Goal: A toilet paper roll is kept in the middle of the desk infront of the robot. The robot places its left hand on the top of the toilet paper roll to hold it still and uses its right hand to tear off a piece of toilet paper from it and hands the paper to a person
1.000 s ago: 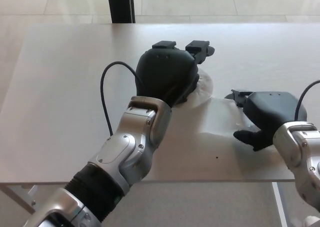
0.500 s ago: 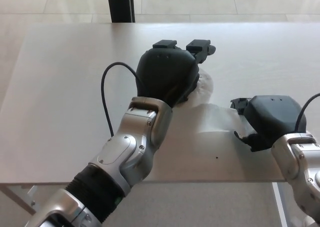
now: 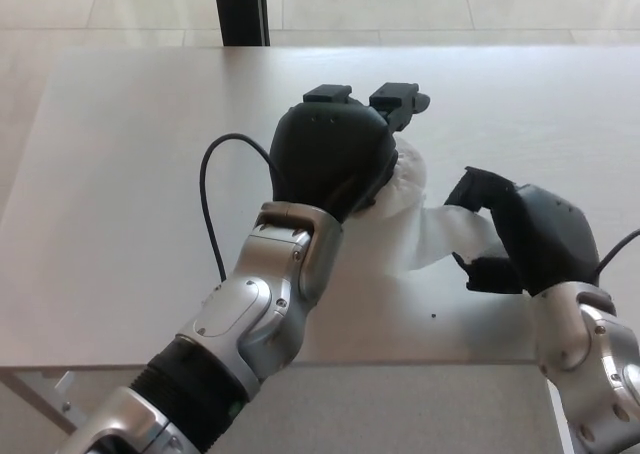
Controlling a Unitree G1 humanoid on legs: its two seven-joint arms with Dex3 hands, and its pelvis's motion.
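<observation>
A pale grey table (image 3: 120, 174) fills my downward view, with light floor tiles and a dark post beyond its far edge.

From the left, my left arm reaches diagonally to the table's middle, a thin black cable (image 3: 208, 194) looping beside the wrist. My left robot hand (image 3: 335, 154) lies palm-down on top of the toilet paper roll (image 3: 408, 174), fingers curled over it, pressing rather than pinching. The roll is mostly hidden beneath; only its white right side shows.

From the roll a loose strip of paper (image 3: 450, 236) runs rightward, raised off the table, to my right robot hand (image 3: 505, 236). That hand's thumb and fingers are closed on the strip's far end, pinching it.

Risks, as I judge them: if my left robot hand presses too lightly, the roll could unwind or slide toward the pull instead of the paper tearing. A slow pull may only draw out more paper. The pinch looks deep, but the strip could slip free, or rip raggedly near my fingers.

No containers are visible.
</observation>
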